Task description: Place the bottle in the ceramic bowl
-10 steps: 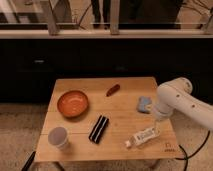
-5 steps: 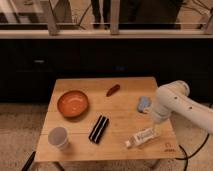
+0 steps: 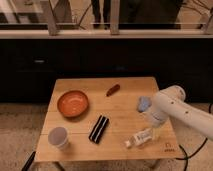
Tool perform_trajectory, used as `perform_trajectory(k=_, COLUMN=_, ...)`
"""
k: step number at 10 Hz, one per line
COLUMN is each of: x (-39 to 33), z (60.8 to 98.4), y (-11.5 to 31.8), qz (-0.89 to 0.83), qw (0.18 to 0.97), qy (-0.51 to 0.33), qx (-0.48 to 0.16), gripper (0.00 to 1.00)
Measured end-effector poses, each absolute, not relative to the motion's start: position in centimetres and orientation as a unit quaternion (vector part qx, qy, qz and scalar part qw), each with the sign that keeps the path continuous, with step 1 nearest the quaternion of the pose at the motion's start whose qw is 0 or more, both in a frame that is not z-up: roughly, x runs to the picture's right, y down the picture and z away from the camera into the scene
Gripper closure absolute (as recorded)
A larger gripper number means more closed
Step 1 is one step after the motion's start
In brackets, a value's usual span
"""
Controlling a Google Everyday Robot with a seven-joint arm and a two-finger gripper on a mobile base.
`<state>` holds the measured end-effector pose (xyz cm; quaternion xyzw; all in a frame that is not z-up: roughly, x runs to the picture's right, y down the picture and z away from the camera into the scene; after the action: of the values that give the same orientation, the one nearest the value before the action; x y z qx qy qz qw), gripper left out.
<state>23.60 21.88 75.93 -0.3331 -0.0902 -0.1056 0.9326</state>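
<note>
The gripper [image 3: 154, 129] is spread wide and holds nothing. It points down, just above the right end of the bottle [image 3: 139, 138], which lies on its side near the table's [image 3: 125, 107] front edge. The white arm [image 3: 172, 107] reaches in from the right, its elbow raised. The ceramic bowl [image 3: 73, 103] stands well apart, on the left.

A single white arm [image 3: 172, 102] comes in from the right edge. Its long link lies above and to the right of the jaws and ends in a rounded bend just above them. A short wrist drops from the bend. The gripper [image 3: 151, 129] points down, low over the right front part of the tabletop [image 3: 125, 102], jaws spread wide.
</note>
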Motion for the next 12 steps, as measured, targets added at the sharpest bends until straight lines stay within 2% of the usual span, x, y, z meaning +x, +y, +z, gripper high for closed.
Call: perform_trajectory(k=12, x=23.2, z=78.5, y=25.6, qz=-0.144, qw=0.928, qy=-0.098, qx=-0.329, gripper=0.2)
